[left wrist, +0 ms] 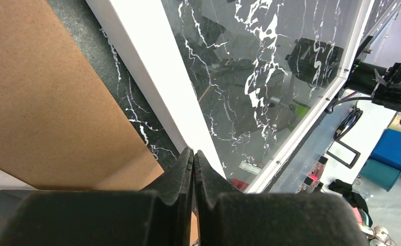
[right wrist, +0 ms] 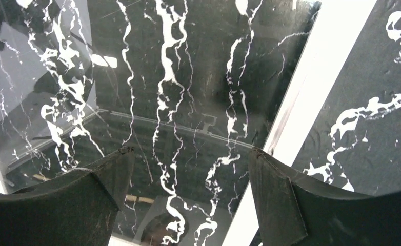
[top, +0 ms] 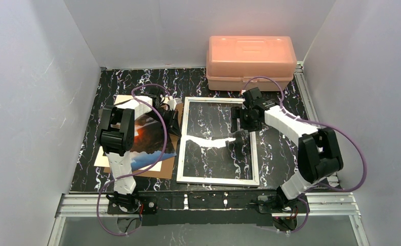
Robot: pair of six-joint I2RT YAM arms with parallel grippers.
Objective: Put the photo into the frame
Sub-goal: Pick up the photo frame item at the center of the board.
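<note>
The white frame lies flat mid-table, and the marble shows through its clear pane. The photo, dark clouds with an orange glow, lies askew on a brown backing board left of the frame. My left arm partly covers it. My left gripper is shut at the photo's right edge. In the left wrist view its tips meet over the frame's left white rail, and I see nothing between them. My right gripper hangs open over the pane, one finger above the right rail.
A pink plastic box stands at the back, behind the frame's far right corner. The brown board lies close beside the frame's left rail. White walls enclose the table on three sides.
</note>
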